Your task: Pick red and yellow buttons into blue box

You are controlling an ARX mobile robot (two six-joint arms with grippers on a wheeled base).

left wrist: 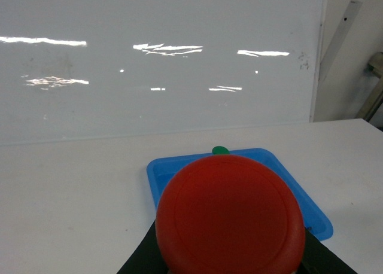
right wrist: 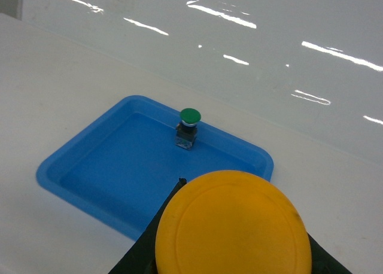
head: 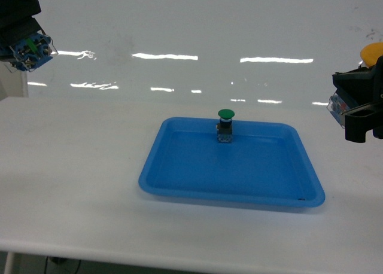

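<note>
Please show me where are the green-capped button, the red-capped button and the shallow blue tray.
Green-capped push button (head: 225, 113), head view, on its cap.
Red-capped push button (left wrist: 230, 214), left wrist view, middle of its cap.
Shallow blue plastic tray (head: 179, 193), head view, on its near rim.

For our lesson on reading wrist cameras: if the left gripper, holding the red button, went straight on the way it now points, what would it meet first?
Probably the shiny pale wall behind the table, passing above the blue tray and the green button; depth is unclear.
</note>
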